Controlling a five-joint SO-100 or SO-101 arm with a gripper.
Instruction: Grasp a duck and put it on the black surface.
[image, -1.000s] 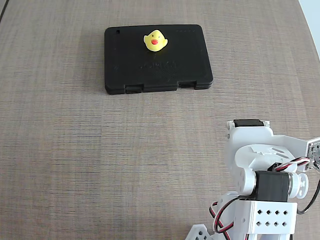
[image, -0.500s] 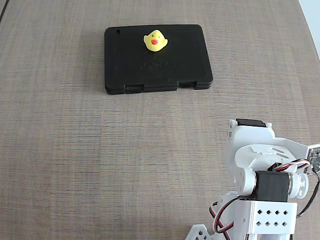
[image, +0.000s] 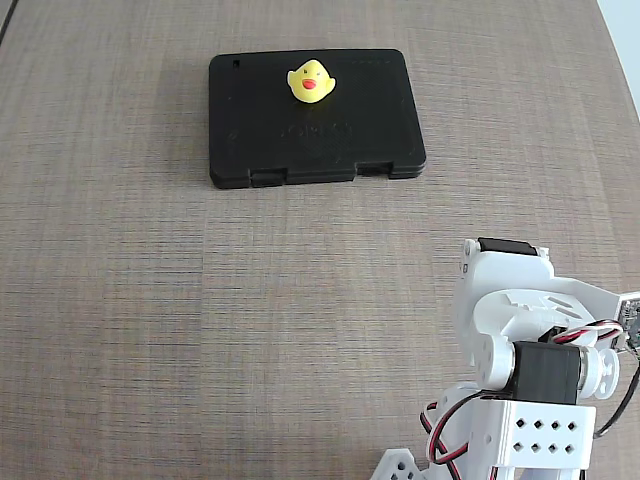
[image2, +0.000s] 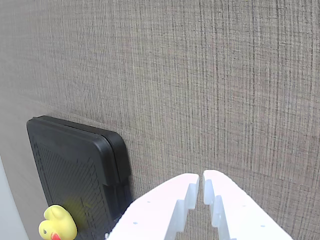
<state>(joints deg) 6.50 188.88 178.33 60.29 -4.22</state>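
The tiny yellow duck (image: 311, 81) with a red-orange beak sits upright on the black case (image: 380, 110), near its far edge. In the wrist view the duck (image2: 57, 223) shows at the bottom left, on the case (image2: 75, 165). My white gripper (image2: 201, 181) enters the wrist view from the bottom; its two fingers stand almost together and hold nothing, well apart from the case. In the fixed view only the arm's white body (image: 530, 340) shows at the bottom right; the fingertips are out of view there.
The case lies on a grey-brown woven-texture table (image: 150, 300). A pale wall or edge (image: 625, 40) shows at the table's far right. Red, black and white cables (image: 445, 430) hang by the arm's base.
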